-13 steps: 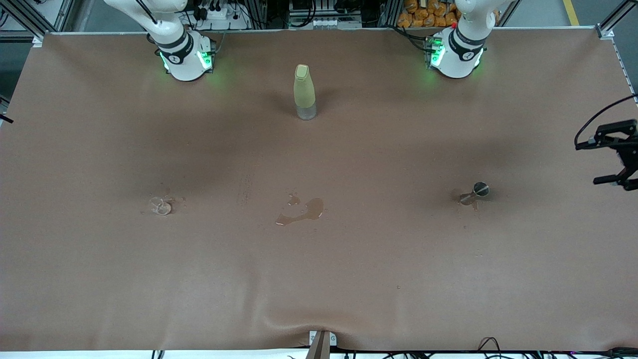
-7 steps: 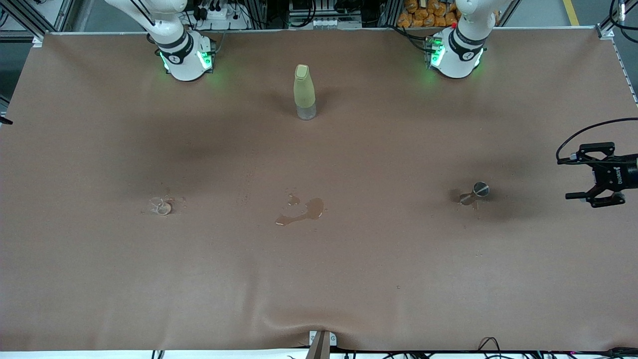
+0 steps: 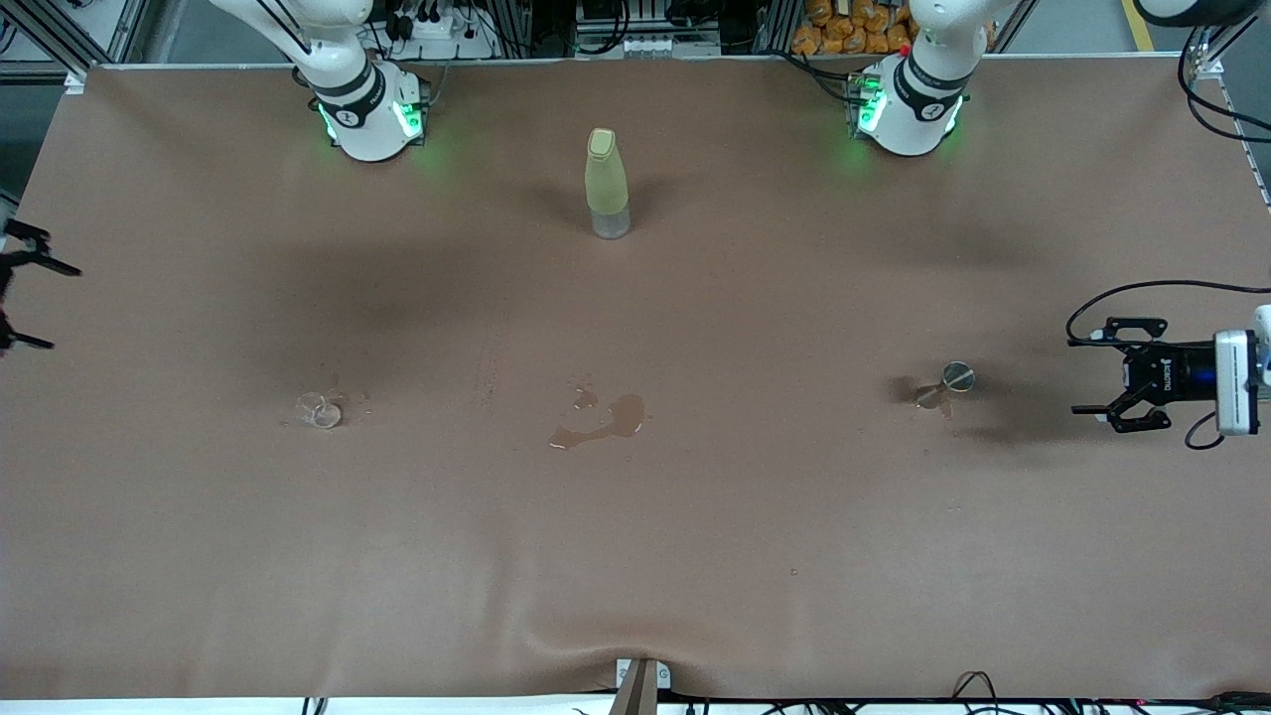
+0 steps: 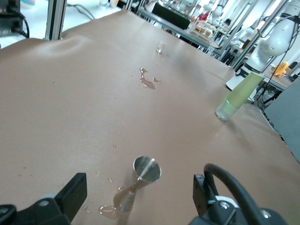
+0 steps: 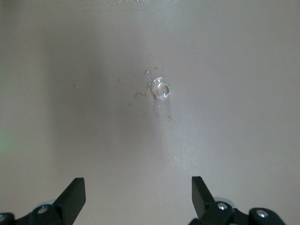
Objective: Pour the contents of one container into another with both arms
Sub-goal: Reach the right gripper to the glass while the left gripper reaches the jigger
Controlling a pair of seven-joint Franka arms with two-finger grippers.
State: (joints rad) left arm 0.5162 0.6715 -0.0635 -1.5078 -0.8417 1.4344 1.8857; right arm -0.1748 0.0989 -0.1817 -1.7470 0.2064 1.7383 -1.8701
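At the right arm's end of the brown paper-covered worktop (image 3: 635, 556), the right arm's black two-finger tool (image 3: 12, 298) hung over the worktop's edge, its fingers spread wide and holding nothing. A small clear glass cup (image 3: 319, 409) stood near that end, with droplets around it. Toward the middle lay a brownish puddle of spilled liquid (image 3: 601, 421). Farther from the front camera than the puddle, a tall pale-green bottle with a clear base (image 3: 607, 183) stood upright between the two arm bases. A small steel double-ended jigger (image 3: 946, 384) stood upright near the left arm's end, wet patches at its foot. Some way off from it, the left arm's black tool (image 3: 1097, 376) was coming down, still well above the worktop, fingers apart and empty.
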